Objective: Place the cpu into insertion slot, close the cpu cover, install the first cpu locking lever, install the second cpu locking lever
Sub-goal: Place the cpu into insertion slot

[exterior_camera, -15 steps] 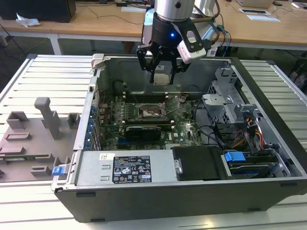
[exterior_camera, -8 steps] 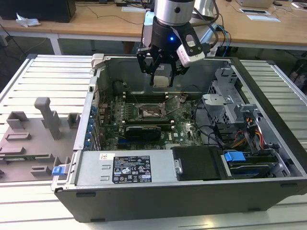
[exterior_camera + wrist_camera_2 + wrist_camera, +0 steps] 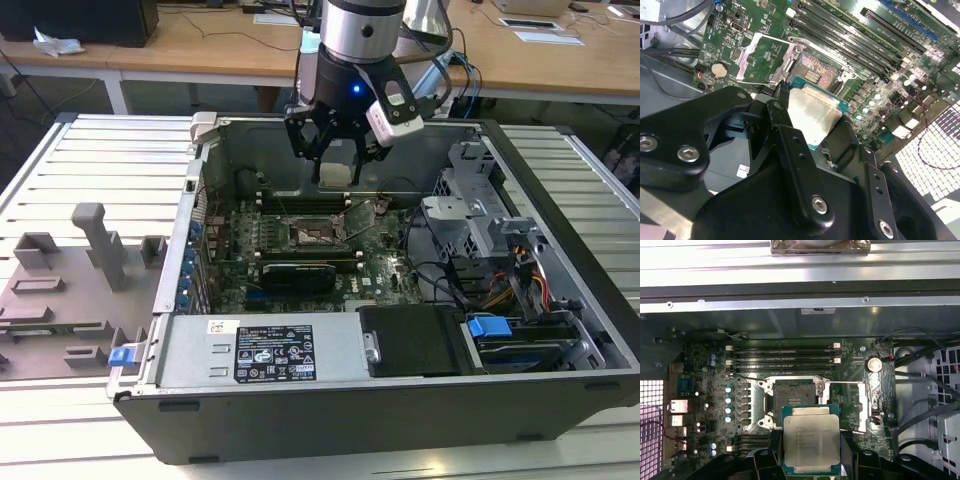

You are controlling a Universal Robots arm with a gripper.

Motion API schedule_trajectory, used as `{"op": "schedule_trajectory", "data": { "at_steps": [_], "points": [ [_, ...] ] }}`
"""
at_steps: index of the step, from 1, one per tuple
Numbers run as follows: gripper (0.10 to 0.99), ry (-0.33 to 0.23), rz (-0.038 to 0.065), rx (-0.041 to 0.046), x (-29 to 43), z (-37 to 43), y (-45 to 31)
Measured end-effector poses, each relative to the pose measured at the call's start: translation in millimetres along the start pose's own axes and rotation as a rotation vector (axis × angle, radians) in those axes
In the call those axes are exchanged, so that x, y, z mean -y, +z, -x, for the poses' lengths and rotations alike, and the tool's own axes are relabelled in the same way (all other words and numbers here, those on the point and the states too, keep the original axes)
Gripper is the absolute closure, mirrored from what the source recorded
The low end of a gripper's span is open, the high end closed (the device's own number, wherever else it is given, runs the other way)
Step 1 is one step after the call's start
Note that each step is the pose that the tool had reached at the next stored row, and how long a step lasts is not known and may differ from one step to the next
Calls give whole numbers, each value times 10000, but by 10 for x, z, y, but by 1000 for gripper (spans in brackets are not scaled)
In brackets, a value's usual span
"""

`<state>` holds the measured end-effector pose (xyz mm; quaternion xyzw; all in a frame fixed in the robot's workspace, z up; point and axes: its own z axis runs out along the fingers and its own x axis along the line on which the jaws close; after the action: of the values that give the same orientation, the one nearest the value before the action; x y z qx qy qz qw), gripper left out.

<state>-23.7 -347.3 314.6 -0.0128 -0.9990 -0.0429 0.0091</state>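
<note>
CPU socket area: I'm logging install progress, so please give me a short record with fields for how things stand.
cpu: held flat, metal top showing in both wrist views, above the board near the slot, not seated
gripper: shut on cpu, inside the open case
slot: open and empty, contacts showing
cover: swung open, lying to one side of the slot
board: green, mounted in the case

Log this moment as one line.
gripper: jaws shut on cpu | cpu: held raised, not in insertion slot | cpu cover: open
</note>
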Motion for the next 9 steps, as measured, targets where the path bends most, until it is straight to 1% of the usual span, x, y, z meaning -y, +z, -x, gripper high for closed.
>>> {"op": "schedule_trajectory", "data": {
  "at_steps": [2,4,7,9],
  "points": [
    [541,1,-32,1,-27,-5,36],
    [541,0,-48,2,-39,-18,68],
    [541,0,-52,1,-35,-73,106],
    [541,1,-52,1,-32,-128,140]
  ]
}}
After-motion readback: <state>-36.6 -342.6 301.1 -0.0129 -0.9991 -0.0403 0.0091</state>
